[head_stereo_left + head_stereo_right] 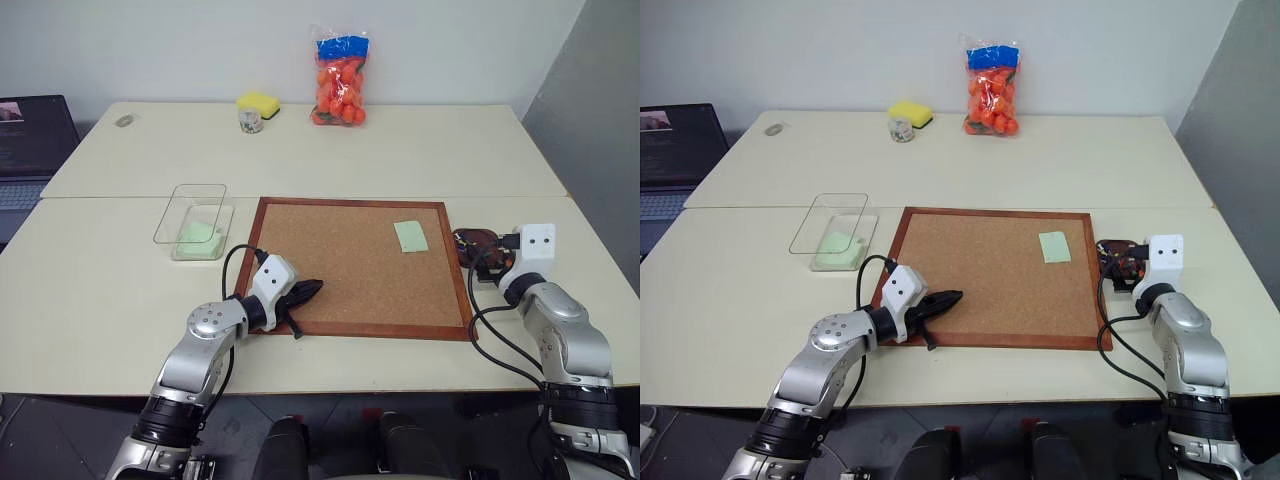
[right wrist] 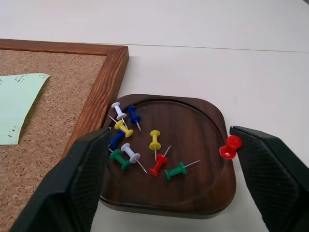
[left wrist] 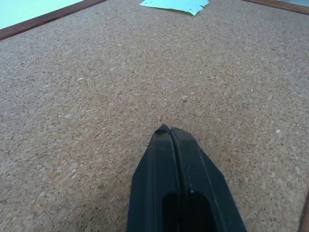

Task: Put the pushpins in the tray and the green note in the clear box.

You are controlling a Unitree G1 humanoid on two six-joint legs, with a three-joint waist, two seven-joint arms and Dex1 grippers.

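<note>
The dark brown tray (image 2: 193, 104) sits just right of the cork board and holds several pushpins (image 2: 145, 150) in red, yellow, blue, green and white. One red pushpin (image 2: 230, 146) clings to the tip of my right gripper's right finger, up off the tray. My right gripper (image 2: 169, 137) hangs open over the tray, its fingers straddling it. The green note (image 1: 410, 236) lies flat on the board's right part. The clear box (image 1: 190, 215) stands left of the board with pale green paper inside. My left gripper (image 1: 305, 290) is shut and empty above the board's near-left area.
The wood-framed cork board (image 1: 360, 265) covers the table's middle. At the back stand a yellow sponge (image 1: 258, 103), a small jar (image 1: 250, 120) and a bag of orange balls (image 1: 341, 80). A laptop (image 1: 30, 140) sits at the far left edge.
</note>
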